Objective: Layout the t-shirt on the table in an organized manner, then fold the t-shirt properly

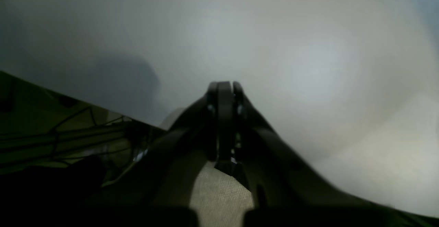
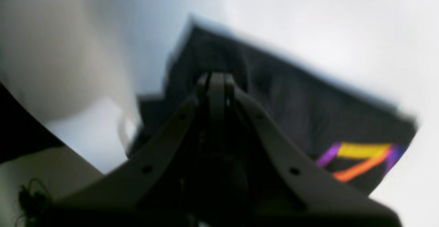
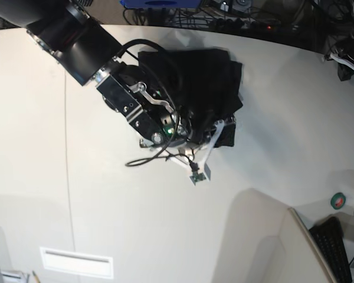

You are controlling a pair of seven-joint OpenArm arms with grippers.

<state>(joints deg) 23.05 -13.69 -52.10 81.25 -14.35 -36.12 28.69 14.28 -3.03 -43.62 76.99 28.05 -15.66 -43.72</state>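
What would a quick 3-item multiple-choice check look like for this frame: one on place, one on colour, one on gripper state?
1. Where does the t-shirt lie on the table in the base view?
A. toward the far curved edge
B. over the recessed panel at the near edge
C. hanging off the left side

2. Which colours show in the shirt's print in the right wrist view?
A. green and white
B. purple, yellow and orange
C. blue only

3. How do the jaws of the left gripper stand?
A. wide open
B. closed on the t-shirt
C. shut, with nothing between them

Answers:
1 A, the black cloth sits near the curved far rim.
2 B, those three bands cross the black fabric.
3 C, the fingertips meet over bare tabletop.
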